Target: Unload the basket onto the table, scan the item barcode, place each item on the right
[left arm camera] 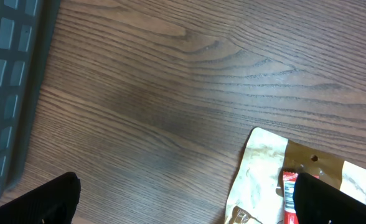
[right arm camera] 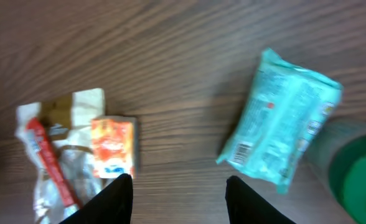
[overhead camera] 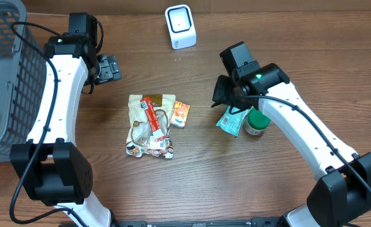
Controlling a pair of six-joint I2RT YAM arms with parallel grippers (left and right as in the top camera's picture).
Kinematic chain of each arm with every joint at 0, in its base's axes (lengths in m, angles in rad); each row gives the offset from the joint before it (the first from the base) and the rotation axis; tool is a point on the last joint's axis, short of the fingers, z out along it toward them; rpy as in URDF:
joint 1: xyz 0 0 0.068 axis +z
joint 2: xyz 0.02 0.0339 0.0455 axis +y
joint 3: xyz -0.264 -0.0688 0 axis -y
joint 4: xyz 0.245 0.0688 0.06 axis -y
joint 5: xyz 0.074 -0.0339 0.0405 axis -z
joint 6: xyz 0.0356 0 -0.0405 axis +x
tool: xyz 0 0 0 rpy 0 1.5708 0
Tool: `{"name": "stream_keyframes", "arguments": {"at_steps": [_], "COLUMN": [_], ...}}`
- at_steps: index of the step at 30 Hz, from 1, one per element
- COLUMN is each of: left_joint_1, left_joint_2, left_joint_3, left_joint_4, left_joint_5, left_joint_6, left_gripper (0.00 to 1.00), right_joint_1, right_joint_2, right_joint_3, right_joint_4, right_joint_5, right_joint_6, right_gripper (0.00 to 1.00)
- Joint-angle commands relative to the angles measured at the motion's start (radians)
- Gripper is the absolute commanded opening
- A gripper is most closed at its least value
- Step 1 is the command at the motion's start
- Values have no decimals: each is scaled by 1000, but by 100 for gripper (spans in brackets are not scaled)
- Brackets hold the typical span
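- Wooden table [overhead camera: 286, 38]. A white scanner [overhead camera: 180, 26] stands upright at the far edge, near the middle, well apart from all the goods.
- The goods lie mid-table in two clusters. We cannot tell which is meant for scanning.
- Left cluster: a beige pouch [overhead camera: 149, 129] lies flat with a red stick pack [overhead camera: 152, 116] on top of it. A small orange packet [overhead camera: 180, 114] is just beside the pouch's upper right corner.
- Right cluster: a teal packet [overhead camera: 231, 120] lies flat and tilted, against a jar with a green lid [overhead camera: 257, 121] that stands upright on its right.
- On the right wrist view we note a barcode-like patch near one corner of the teal packet, too blurred to be sure.
- Right gripper [overhead camera: 223, 96] hangs just above and left of the teal packet. Its fingers [right arm camera: 117, 199] stand parted, with only bare wood between them, so it holds nothing. The orange packet is on one side of the gap and the teal packet on the other.
- Left gripper [overhead camera: 108, 68] is at the far left of the table, near a grey mesh basket [overhead camera: 21, 75]. Its jaws are spread wide and empty over bare wood, and the pouch's corner shows at the edge of its wrist view.
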Motion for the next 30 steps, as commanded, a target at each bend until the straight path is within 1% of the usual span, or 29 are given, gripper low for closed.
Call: {"name": "stream_keyframes", "arguments": {"at_steps": [1, 2, 5, 10, 17, 22, 24, 30], "left_joint_1": [-4, -4, -4, -4, -4, -4, -4, -4], "left_joint_2": [-18, -18, -18, -18, -18, -18, -18, -18], "left_joint_3": [16, 16, 16, 16, 16, 16, 16, 16], "left_joint_4": [-2, -2, -2, -2, -2, -2, -2, -2], "left_joint_5": [-10, -10, -10, -10, -10, -10, -10, -10], "left_joint_6": [22, 22, 22, 22, 22, 22, 22, 22], "left_gripper": [100, 100, 100, 100, 100, 100, 100, 100], "right_joint_1": [35, 45, 104, 165, 200, 233, 246, 307], "right_joint_2": [-7, -7, 3, 63, 195, 264, 277, 288], "right_joint_3": [22, 22, 22, 22, 22, 22, 22, 22], "right_joint_4": [48, 67, 143, 197, 258, 320, 328, 329], "right_joint_5": [-64, -72, -71, -71, -105, -117, -88, 136], "right_joint_6": [3, 3, 53, 105, 104, 104, 105, 105], "right_gripper": [49, 49, 44, 40, 39, 35, 33, 33]}}
